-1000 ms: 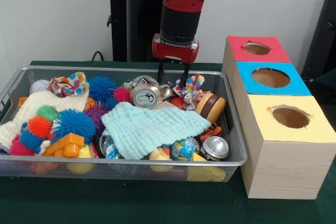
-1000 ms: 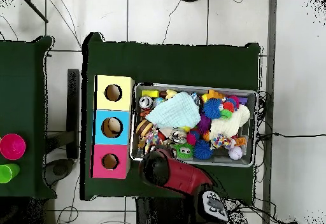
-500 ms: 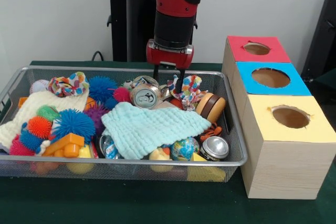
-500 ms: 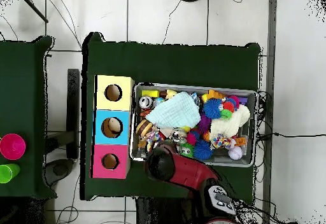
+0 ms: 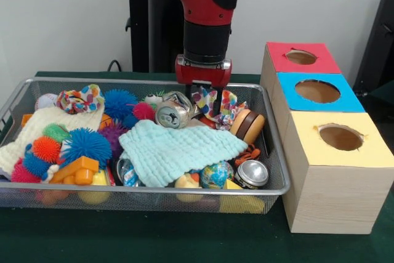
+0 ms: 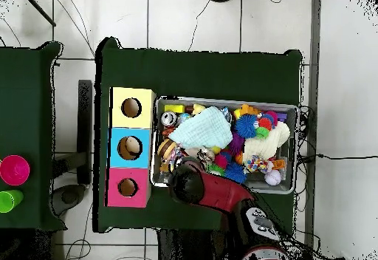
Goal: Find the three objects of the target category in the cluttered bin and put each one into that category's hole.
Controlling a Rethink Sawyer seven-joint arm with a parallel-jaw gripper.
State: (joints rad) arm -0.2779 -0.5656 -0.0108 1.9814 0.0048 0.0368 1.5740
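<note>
My gripper (image 5: 204,106) reaches down into the far right part of the wire bin (image 5: 148,80). Its fingers stand apart on either side of a colourful fabric scrunchie (image 5: 209,98); the left finger is partly hidden by the fabric. A dented silver can (image 5: 174,114) lies tilted just left of the gripper. A second can (image 5: 251,173) lies at the bin's near right. A third can (image 5: 126,173) is half under the teal cloth (image 5: 178,149). In the overhead view the red arm (image 6: 196,187) covers the gripper.
Three wooden boxes with holes stand right of the bin: red (image 5: 277,53), blue (image 5: 289,84), yellow (image 5: 308,146). The bin also holds spiky balls (image 5: 86,145), a burger toy (image 5: 246,124), a globe ball (image 5: 215,175), orange blocks (image 5: 77,170) and a cream cloth (image 5: 49,124).
The gripper has moved a little at the scrunchie, staying at about the same height. The silver can beside it has tipped and shifted slightly.
</note>
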